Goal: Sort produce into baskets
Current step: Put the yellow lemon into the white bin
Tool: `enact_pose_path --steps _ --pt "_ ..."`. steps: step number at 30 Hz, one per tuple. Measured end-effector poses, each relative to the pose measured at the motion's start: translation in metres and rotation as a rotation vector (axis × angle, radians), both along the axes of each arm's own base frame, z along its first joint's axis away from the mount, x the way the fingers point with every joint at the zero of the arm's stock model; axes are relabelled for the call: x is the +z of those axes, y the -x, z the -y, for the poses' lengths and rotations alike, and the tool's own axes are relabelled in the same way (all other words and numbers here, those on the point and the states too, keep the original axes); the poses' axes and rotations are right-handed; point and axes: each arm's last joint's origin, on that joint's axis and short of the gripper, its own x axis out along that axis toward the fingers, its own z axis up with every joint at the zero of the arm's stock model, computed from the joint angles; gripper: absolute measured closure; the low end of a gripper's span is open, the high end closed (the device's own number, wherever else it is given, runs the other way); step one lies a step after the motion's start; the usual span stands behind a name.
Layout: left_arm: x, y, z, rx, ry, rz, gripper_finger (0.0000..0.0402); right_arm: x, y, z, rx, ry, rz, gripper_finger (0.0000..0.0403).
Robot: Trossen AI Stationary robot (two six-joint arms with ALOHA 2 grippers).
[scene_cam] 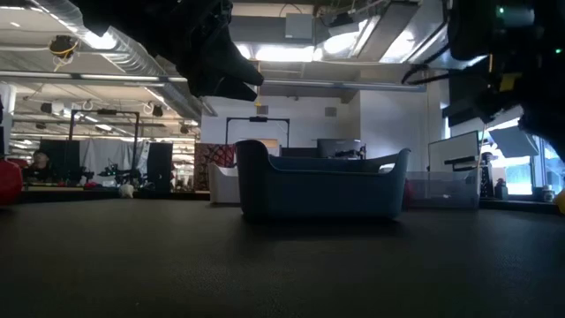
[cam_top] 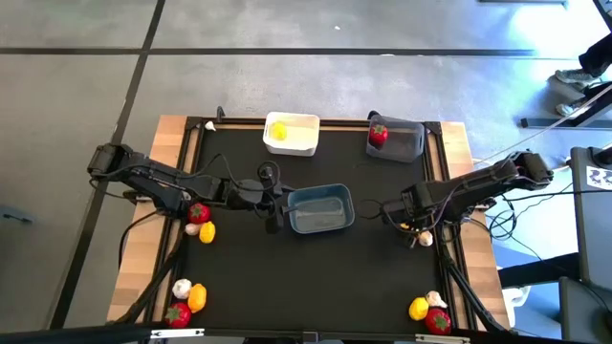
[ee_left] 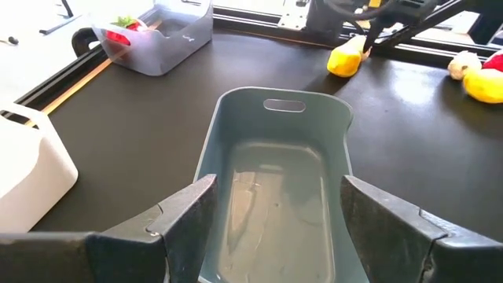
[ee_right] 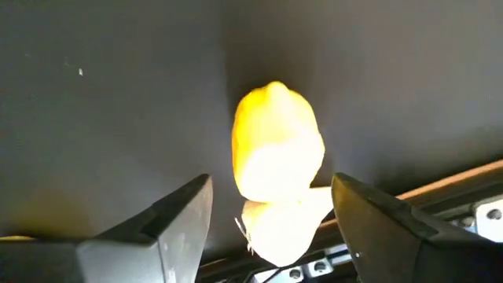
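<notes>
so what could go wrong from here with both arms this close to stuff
The right hand is open around a yellow piece that touches a whitish bulb beside the table's edge rail; closing could catch both or nudge one off. The left hand, open at the empty blue-grey basket, could shove it if it advances.

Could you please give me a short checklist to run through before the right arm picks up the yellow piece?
1. Right tool open: ok.
2. Yellow piece lined up between its fingers: ok.
3. Pale piece touching the yellow one, may get caught: not ok.
4. White bin already holds a yellow piece, has room: ok.
5. Left tool open, over the blue bin: ok.
</notes>
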Motion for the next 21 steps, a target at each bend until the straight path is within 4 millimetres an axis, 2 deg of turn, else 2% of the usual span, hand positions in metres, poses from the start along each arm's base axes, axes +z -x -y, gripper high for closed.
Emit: enact_pose_path --steps 5,14,21 --pt "0.0 0.0 0.0 0.001 0.002 0.001 0.0139 -0.009 -0.003 -0.001 -0.005 -0.021 0.023 0.0146" --pt "0.0 0.0 0.0 0.003 0.007 0.005 0.0139 -0.03 0.0 -0.002 -0.027 -0.043 -0.113 0.0146" --pt "0.001 0.0 0.0 0.004 0.008 0.011 0.0139 -0.037 -0.001 -0.002 -0.028 -0.041 -0.153 0.0146"
